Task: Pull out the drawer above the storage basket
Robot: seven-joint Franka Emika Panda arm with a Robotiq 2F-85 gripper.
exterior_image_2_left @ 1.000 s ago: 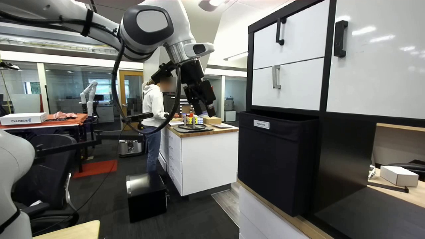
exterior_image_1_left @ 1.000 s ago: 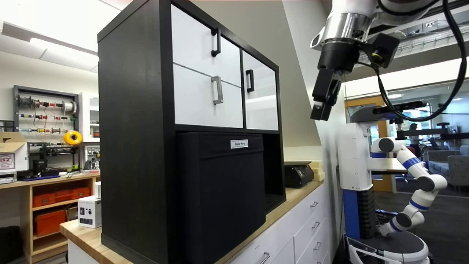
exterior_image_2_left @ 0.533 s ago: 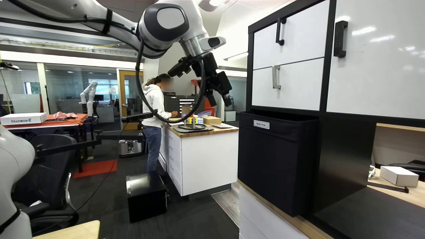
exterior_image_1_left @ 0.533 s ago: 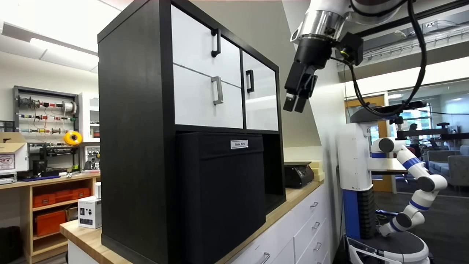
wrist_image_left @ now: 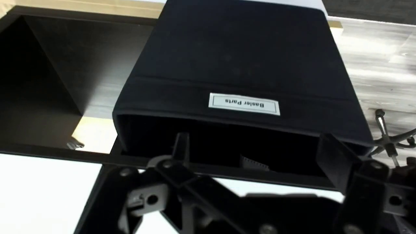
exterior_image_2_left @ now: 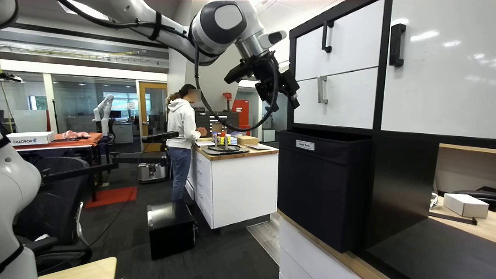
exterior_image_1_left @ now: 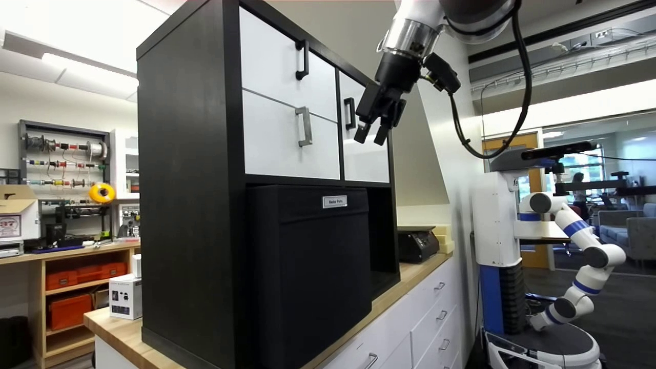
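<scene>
End effector (exterior_image_1_left: 371, 135), fingers (wrist_image_left: 334, 162) spread, nothing between — tipped down in front of cabinet (exterior_image_1_left: 187, 205). Drawer (exterior_image_1_left: 279, 142) (lower white one, I judge) shut, right above basket (exterior_image_1_left: 325, 271); its handle (exterior_image_1_left: 307, 127) runs upright, cabinet-ward of the end effector, about level.

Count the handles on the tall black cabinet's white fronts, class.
3: a black handle on the upper drawer, a silver handle on the lower drawer, and a second black handle on the taller panel beside them. None appears hidden.
</scene>
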